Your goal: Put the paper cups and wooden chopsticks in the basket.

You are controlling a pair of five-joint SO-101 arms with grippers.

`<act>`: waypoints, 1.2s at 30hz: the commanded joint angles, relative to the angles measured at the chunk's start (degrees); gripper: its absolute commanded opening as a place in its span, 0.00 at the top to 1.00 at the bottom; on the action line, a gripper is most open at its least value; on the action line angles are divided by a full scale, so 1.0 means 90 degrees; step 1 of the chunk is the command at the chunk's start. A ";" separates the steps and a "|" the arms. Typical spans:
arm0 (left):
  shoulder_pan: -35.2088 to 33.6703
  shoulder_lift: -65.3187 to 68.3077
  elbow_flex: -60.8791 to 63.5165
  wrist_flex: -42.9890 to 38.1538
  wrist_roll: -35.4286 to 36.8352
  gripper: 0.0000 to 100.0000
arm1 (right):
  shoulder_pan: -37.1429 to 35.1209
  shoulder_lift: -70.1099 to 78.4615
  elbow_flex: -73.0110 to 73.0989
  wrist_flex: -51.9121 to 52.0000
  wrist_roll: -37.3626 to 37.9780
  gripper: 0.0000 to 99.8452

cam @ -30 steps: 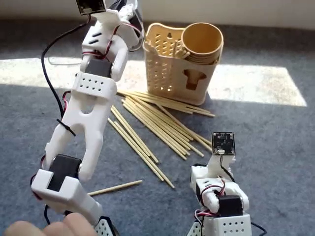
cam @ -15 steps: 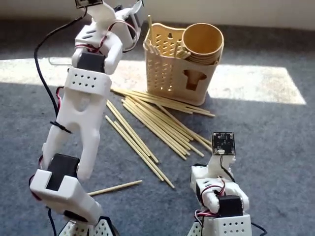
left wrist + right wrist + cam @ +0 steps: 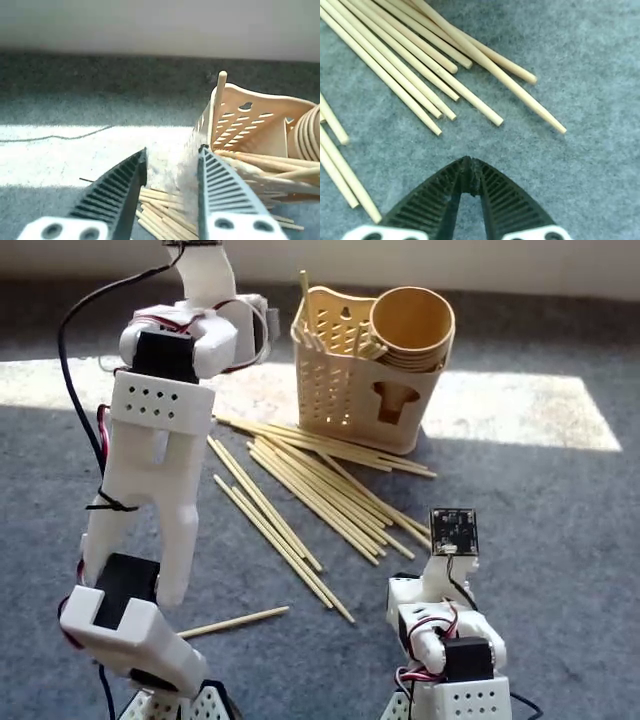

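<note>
Just beside basket (image 3: pixel 250 112) rim, L hand (image 3: pixel 172 151) gapes; chopsticks (image 3: pixel 310 485) litter carpet (image 3: pixel 540 540) nearby

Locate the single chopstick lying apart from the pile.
High view: the lone chopstick lies on the carpet, apart from the main pile, between the two arm bases, nearer the left arm.

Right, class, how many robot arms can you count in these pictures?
2. The left arm stands tall beside the basket; the right arm sits folded low by the loose chopsticks' near ends.
</note>
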State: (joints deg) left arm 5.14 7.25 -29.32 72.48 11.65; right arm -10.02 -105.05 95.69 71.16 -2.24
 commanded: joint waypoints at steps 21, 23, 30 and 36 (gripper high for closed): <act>0.0405 -0.0132 0.1265 0.2882 -0.2882 0.87 | 0.0054 -0.0024 0.0952 0.0063 -0.0020 1.00; 0.0415 -0.0142 0.1636 0.2882 -0.2921 0.87 | 0.0054 -0.0024 0.0952 0.0063 -0.0020 1.00; 0.0415 -0.0151 0.2408 0.2882 -0.3253 0.87 | 0.0054 -0.0024 0.0952 0.0063 -0.0020 1.00; 0.0425 -0.0249 0.3140 0.2833 -0.3389 0.87 | 0.0054 -0.0024 0.0952 0.0063 -0.0020 1.00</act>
State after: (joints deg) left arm 7.52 7.25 -2.59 97.98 -18.24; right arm -10.02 -105.05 95.69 71.16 -2.24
